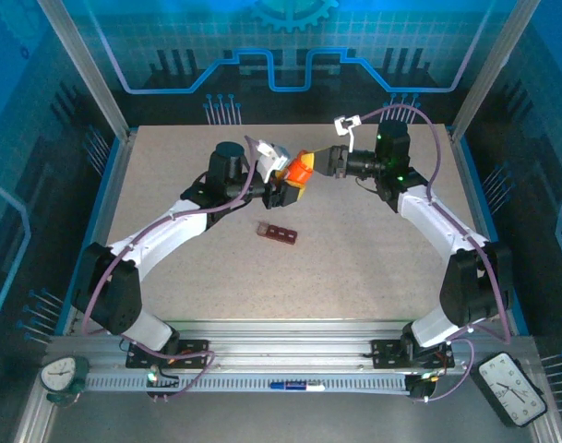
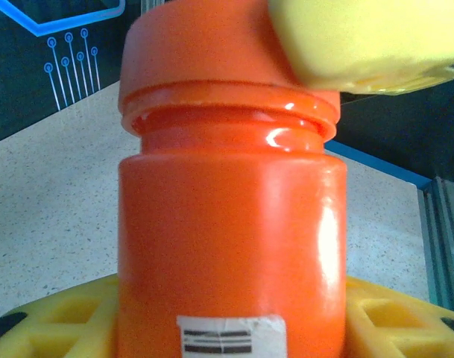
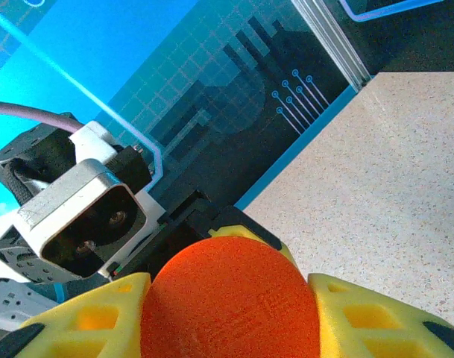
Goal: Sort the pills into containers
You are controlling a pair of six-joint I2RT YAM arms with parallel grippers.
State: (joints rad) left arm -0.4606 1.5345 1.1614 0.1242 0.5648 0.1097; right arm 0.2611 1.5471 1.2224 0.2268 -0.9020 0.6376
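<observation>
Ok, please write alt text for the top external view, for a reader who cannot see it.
An orange bottle is held above a speckled table between two robot hands, the left hand on its body and the right hand on its cap. A small dark reddish-brown strip of compartments lies on the table, below them in the picture.

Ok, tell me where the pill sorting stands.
Done: the orange bottle is up off the table. In hand: left fingers grip its body, right fingers are shut on the cap, which is still on. Left: opening it and filling the containers, lying on the table.
</observation>
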